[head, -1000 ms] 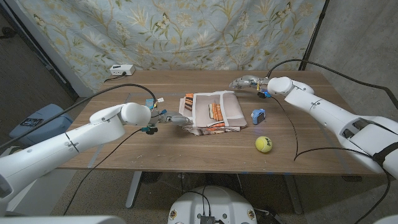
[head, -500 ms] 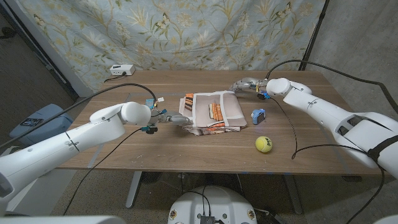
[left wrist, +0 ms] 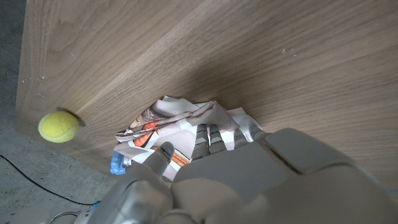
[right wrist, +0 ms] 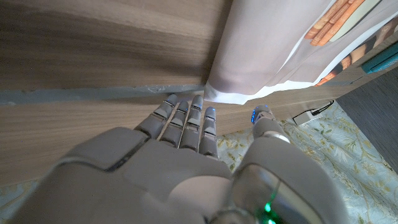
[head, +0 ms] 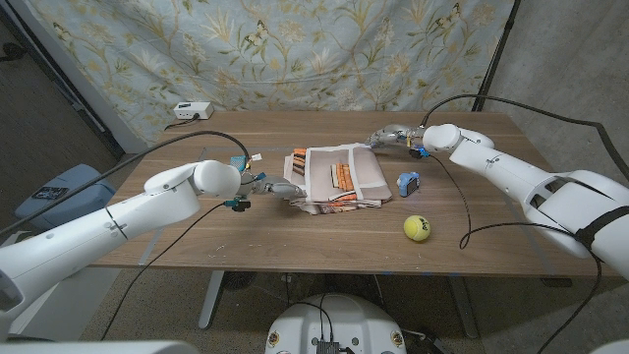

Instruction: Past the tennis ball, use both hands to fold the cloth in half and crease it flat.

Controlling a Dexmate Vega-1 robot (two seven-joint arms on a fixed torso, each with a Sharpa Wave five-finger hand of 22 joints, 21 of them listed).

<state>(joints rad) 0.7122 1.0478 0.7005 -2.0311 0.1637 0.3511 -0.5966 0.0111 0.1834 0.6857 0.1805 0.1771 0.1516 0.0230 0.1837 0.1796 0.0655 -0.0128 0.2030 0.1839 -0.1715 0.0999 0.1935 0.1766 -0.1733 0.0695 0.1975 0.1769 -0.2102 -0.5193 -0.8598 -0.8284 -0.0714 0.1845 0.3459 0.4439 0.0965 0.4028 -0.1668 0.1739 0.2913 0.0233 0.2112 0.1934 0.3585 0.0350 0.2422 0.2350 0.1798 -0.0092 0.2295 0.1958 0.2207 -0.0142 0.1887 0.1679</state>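
Cloth (head: 339, 179): rumpled, half-folded on tabletop (head: 197, 236), left hand (head: 278, 187) pressing its near-left edge, fingers together. Right hand (head: 385, 134), spread, touches the far corner; risk: corner slips, fold skews.

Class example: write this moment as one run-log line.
cloth: partly folded, rumpled | left hand: at cloth's left edge | right hand: at far right corner, grip unclear | tennis ball: near side
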